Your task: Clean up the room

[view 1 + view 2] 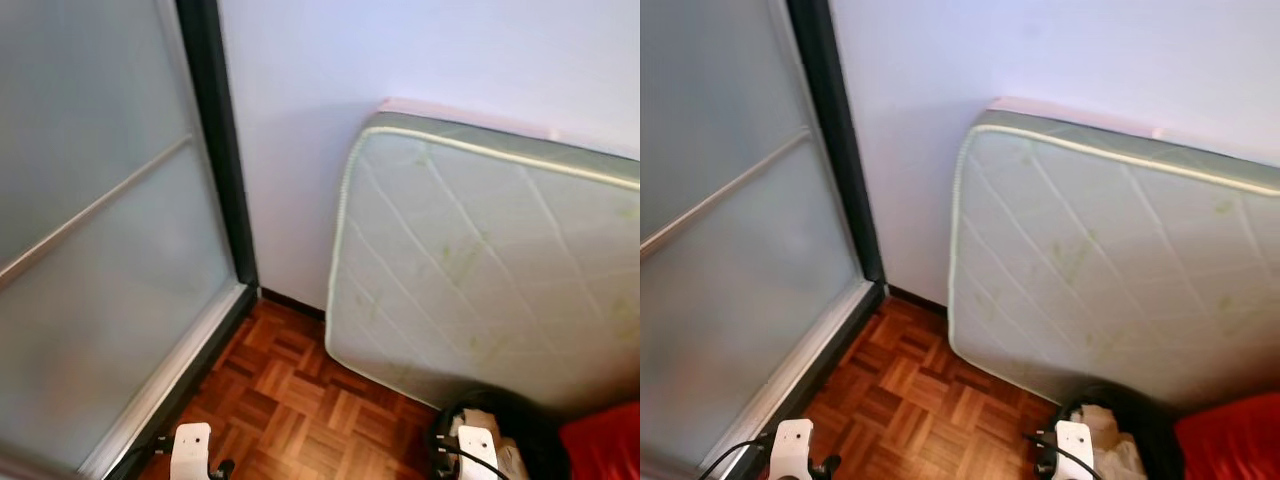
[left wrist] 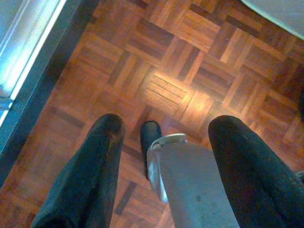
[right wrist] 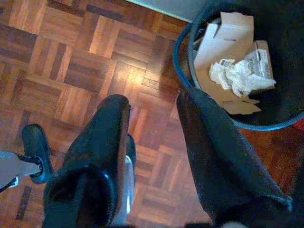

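A black waste bin (image 3: pixel 182 53) stands on the parquet floor (image 2: pixel 166 57), holding a piece of cardboard (image 3: pixel 223 33) and crumpled white paper (image 3: pixel 235 76). From the head it shows at the lower right (image 1: pixel 505 405), in front of a mattress. My right gripper (image 3: pixel 153 99) hangs open and empty above the floor, just beside the bin's rim. My left gripper (image 2: pixel 168 124) is also open with nothing between its fingers, pointing down at bare parquet over my own foot (image 2: pixel 149 135).
A quilted white mattress (image 1: pixel 480 270) leans on edge against the pale wall. A frosted glass sliding door (image 1: pixel 100 230) with a dark frame fills the left side. Something red (image 1: pixel 605 445) lies to the right of the bin.
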